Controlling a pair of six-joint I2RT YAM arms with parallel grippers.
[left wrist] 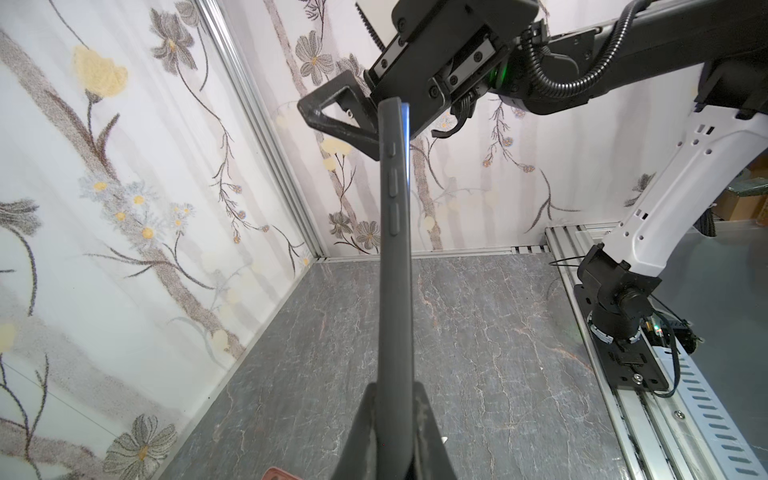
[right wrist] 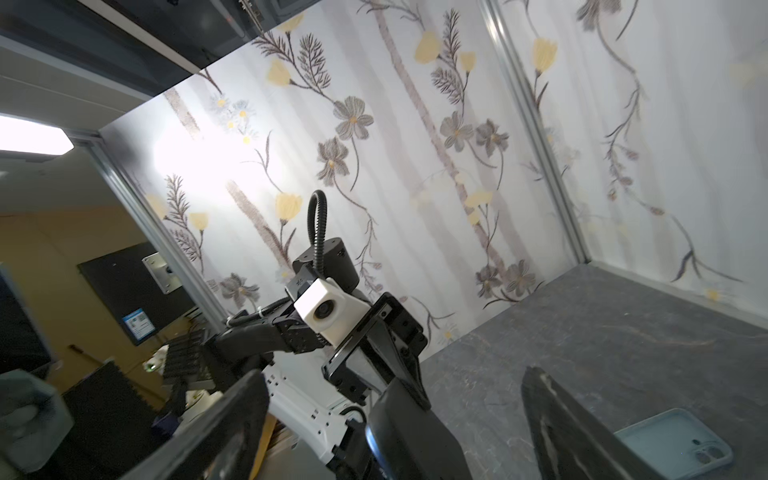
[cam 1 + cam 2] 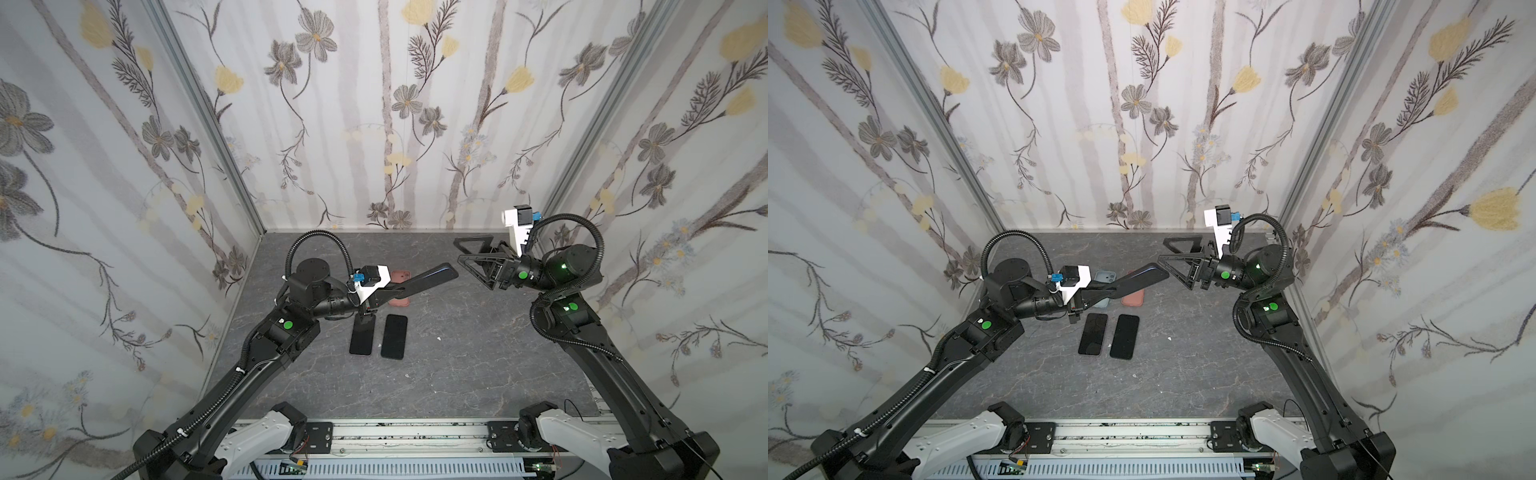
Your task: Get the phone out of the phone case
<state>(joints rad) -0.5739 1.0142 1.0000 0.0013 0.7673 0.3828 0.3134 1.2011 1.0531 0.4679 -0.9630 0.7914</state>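
A grey marbled table (image 3: 457,365) sits inside floral-papered walls, seen from above in both top views. The left arm (image 3: 249,365) and the right arm (image 3: 602,365) reach in from the near edge toward each other. The landmark is a phone (image 3: 432,274) held in the air above the table, its glossy face turned sideways. It sits inside a dark grey case (image 1: 395,249), whose side buttons show in the left wrist view. The left gripper (image 3: 395,290) is clamped on one end of this cased phone, a finger pressed on each flat side. The right gripper (image 3: 458,249) is at the phone's free end with its jaws spread wide. In the right wrist view that end shows between the two fingers, clear of both. Under the raised phone, on the table, lie a pink case (image 3: 1133,298) and a pale blue case (image 2: 673,436), both empty. Two bare black phones (image 3: 361,336) (image 3: 394,336) lie flat on the table, side by side, nearer the arm bases than the raised phone.
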